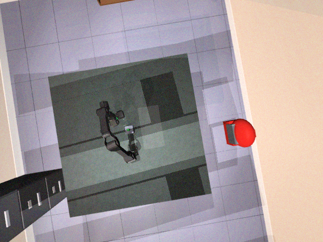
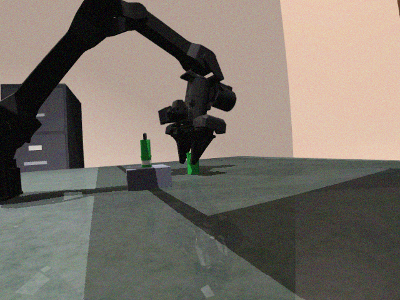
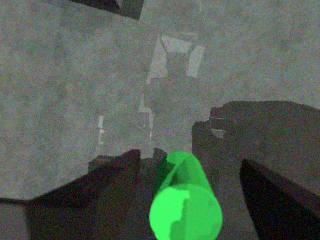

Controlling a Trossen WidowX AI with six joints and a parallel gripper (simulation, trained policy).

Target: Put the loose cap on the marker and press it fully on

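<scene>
The task is in its first part, and I judge that only the approach to the cap is nearly complete. The green cap (image 1: 116,118) (image 2: 194,169) (image 3: 200,215) stands upright on the desk (image 1: 104,182) (image 2: 58,245) (image 3: 50,100), somewhat nearer to the upper left corner than to the lower right one, as the top view shows. The gripper (image 1: 117,119) (image 2: 188,162) (image 3: 189,162) is partly open around it: in the wrist view there is a gap on each side of the cap, so it is not gripped. The green marker (image 1: 127,129) (image 2: 145,149) is upright in the holder block (image 1: 131,127) (image 2: 140,179), near the middle of the desk, well away from all four edges, and its dark tip is bare. Therefore all the capping work is left: to close on the cap, lift it, bring it above the tip, lower it straight, press until it clicks, then release and move the arm (image 1: 104,125) (image 2: 167,39) away. The next move, I think, is closing evenly, because an uneven touch could tip the cap over.
</scene>
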